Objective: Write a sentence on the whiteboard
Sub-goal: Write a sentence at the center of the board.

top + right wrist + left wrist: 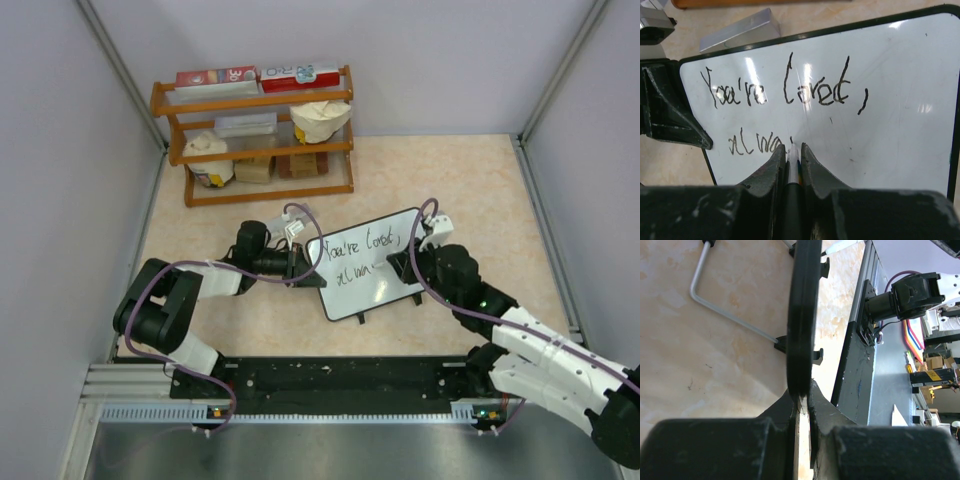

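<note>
The whiteboard (368,262) stands tilted mid-table, black-framed. Its sentence (364,255) reads "You're loved," with "alwa" started below; it is clear in the right wrist view (785,85). My left gripper (303,264) is shut on the whiteboard's left edge, whose black frame (802,315) shows edge-on in the left wrist view. My right gripper (404,262) is shut on a marker (793,160) with a white tip. The tip touches the board (890,100) just right of "alwa".
A wooden shelf rack (255,135) with boxes and bags stands at the back left. The board's bent wire stand (720,305) rests on the beige tabletop. A black rail (340,385) runs along the near edge. Grey walls enclose the cell.
</note>
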Robot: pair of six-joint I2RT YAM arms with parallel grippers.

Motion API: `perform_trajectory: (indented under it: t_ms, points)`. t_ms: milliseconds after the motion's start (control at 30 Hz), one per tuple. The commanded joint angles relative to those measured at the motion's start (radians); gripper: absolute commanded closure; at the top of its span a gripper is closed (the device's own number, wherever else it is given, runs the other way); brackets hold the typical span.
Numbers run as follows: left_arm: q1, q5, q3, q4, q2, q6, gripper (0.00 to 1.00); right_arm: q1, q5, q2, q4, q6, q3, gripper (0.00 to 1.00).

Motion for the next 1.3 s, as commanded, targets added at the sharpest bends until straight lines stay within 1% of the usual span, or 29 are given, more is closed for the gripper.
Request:
perform_trajectory:
  t_ms: [0, 200, 467, 600, 733, 1267]
  points:
    - [-0.008, -0.008, -0.008, -0.018, -0.007, 0.041, 1.0, -0.01, 0.002, -0.031, -0.014, -0.011, -0.025, 1.0]
    - [-0.008, -0.008, -0.008, -0.018, -0.007, 0.041, 1.0, -0.01, 0.003, -0.062, -0.04, -0.006, -0.04, 1.0]
    - [-0.008, -0.01, -0.007, -0.018, -0.007, 0.041, 1.0, -0.011, 0.029, -0.096, -0.023, -0.006, 0.018, 1.0]
    - [-0.006, -0.008, -0.008, -0.02, -0.009, 0.041, 1.0, -0.01, 0.045, -0.08, -0.024, -0.018, 0.041, 1.0]
    - [-0.008, -0.008, -0.008, -0.02, -0.009, 0.041, 1.0, -0.011, 0.051, -0.051, 0.011, -0.023, 0.055, 1.0]
    - [-0.008, -0.008, -0.01, -0.02, -0.01, 0.041, 1.0, -0.017, 0.054, -0.01, 0.043, -0.018, 0.03, 1.0]
